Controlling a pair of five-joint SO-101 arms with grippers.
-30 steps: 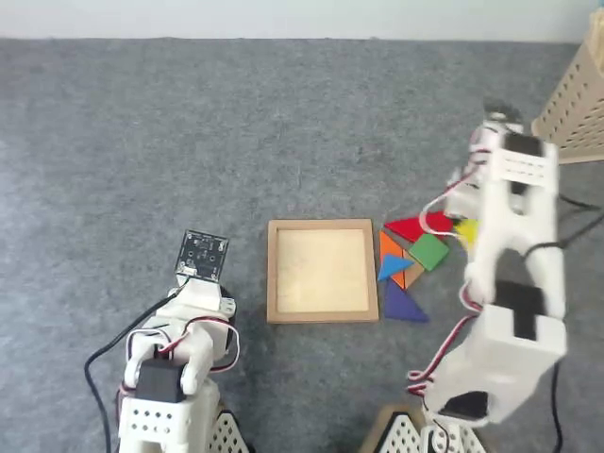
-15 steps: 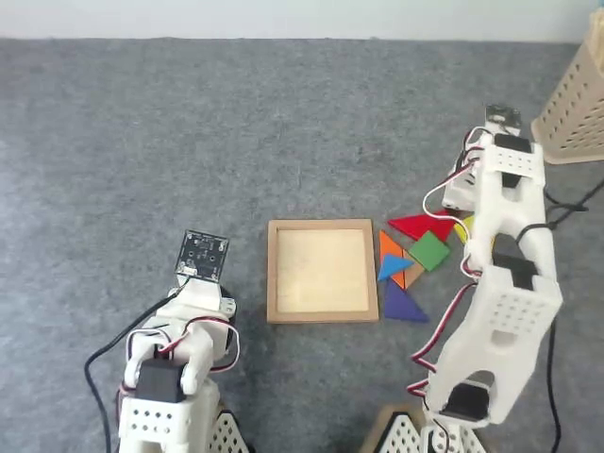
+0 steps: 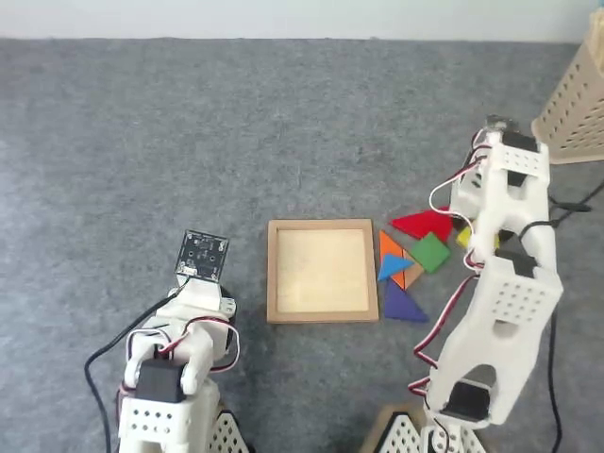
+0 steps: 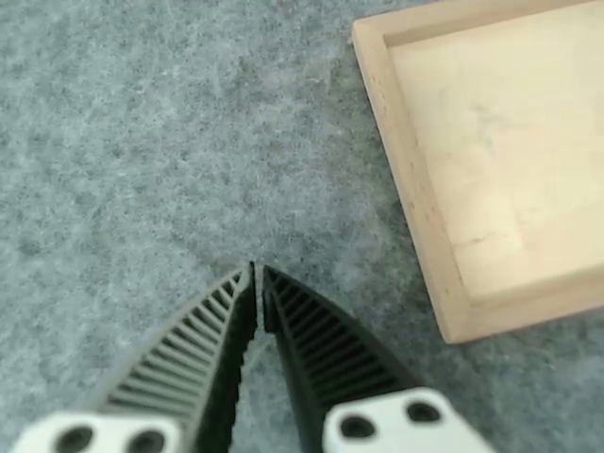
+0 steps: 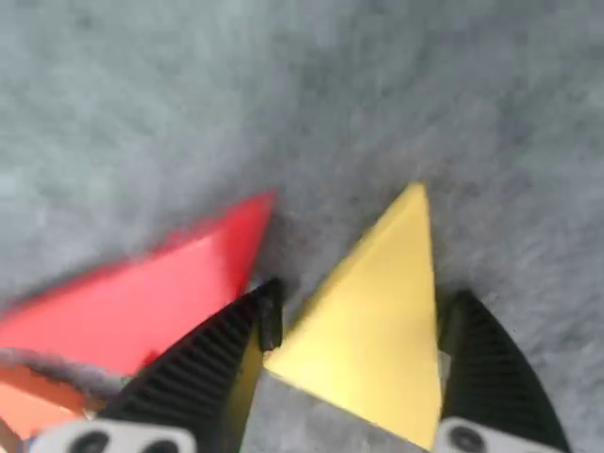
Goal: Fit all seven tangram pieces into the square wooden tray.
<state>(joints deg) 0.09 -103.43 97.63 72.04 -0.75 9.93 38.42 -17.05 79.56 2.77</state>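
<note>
Right hand [image 5: 365,316]: fingers apart, low over the grey felt-covered desk [image 3: 189,123], one dark ribbed finger on each side of the yellow wooden triangle [image 5: 377,302]. The triangle lies flat between them, its sharp tip pointing away from the wrist; cannot tell whether either finger presses its edges. Just outside one finger is the red wooden triangle [image 5: 151,293], flat, its tip near the yellow tip but apart from it. A sliver of the orange wooden triangle [image 5: 28,401] shows below the red one, near the base of that finger. High view: the right arm is stretched out over the loose cluster. On the tray side of the hand lie the green wooden square [image 3: 430,252], the blue wooden triangle [image 3: 394,268] against the orange one, a tan wooden piece [image 3: 414,275] tucked beside them, and the purple wooden triangle [image 3: 401,304], the one closest to the arm's base. All seven lie on the felt outside the square wooden tray [image 3: 321,225]; the orange piece sits just beside the tray's wall. Left hand [image 4: 258,276]: fingers together, tips meeting on nothing, over bare felt. A tray corner lies ahead of those fingertips and off to one side, near but apart. Beyond the right hand, at the desk's edge, stands a pale perforated panel [image 3: 576,99].
</note>
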